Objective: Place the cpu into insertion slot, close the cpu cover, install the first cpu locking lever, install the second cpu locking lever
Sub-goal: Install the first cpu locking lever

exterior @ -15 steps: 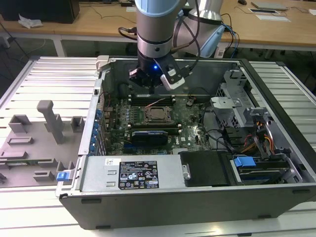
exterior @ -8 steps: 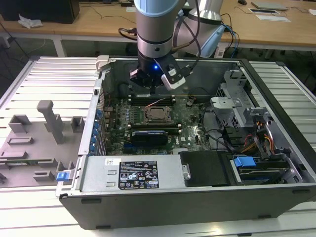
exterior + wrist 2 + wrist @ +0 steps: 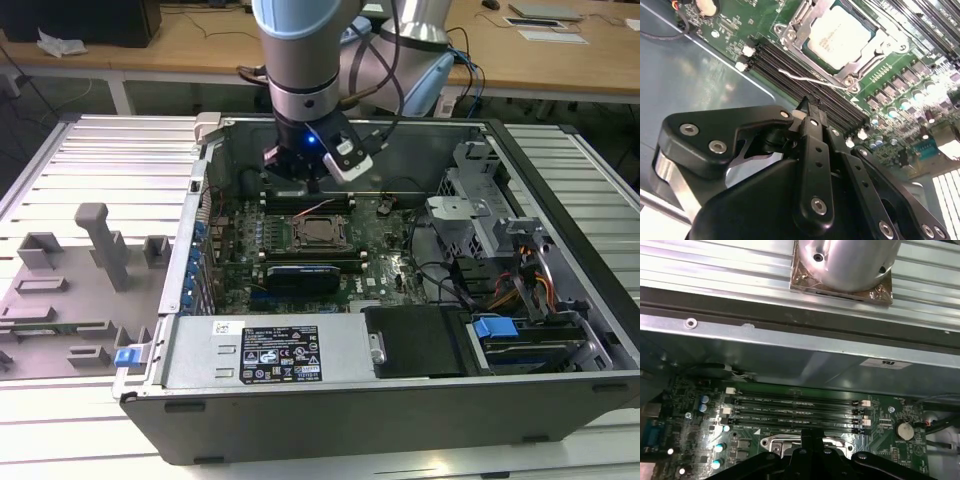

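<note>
At the exterior view's left, one ribbed aluminium table [image 3: 100,150] carries a set of grey plastic fixture blocks [image 3: 100,240], too merged to count. Beside them sits one open dark-grey metal computer case [image 3: 400,400], with one green circuit board [image 3: 385,240] on its floor. Four long narrow black memory slots [image 3: 795,410] run side by side along the board's edge nearest the case's rear wall. One black two-fingered gripper [image 3: 807,107] hangs over these slots, its fingers pressed together with nothing between them. One small flat square cpu [image 3: 840,37], silvery-grey face up, lies near the middle of the board in the one square insertion slot [image 3: 774,444], edged by grey metal. It is just past the four memory slots on the side away from the rear wall, below the fingertips and apart from them. One thin square silvery cpu cover [image 3: 796,36] lies flat around the chip, whose face shows through the window. One thin silvery wire locking lever [image 3: 805,79] stands raised from the socket's corner, slanting out over the memory slots; it is not latched. At the case's right end stands one grey metal drive cage [image 3: 470,225].
</note>
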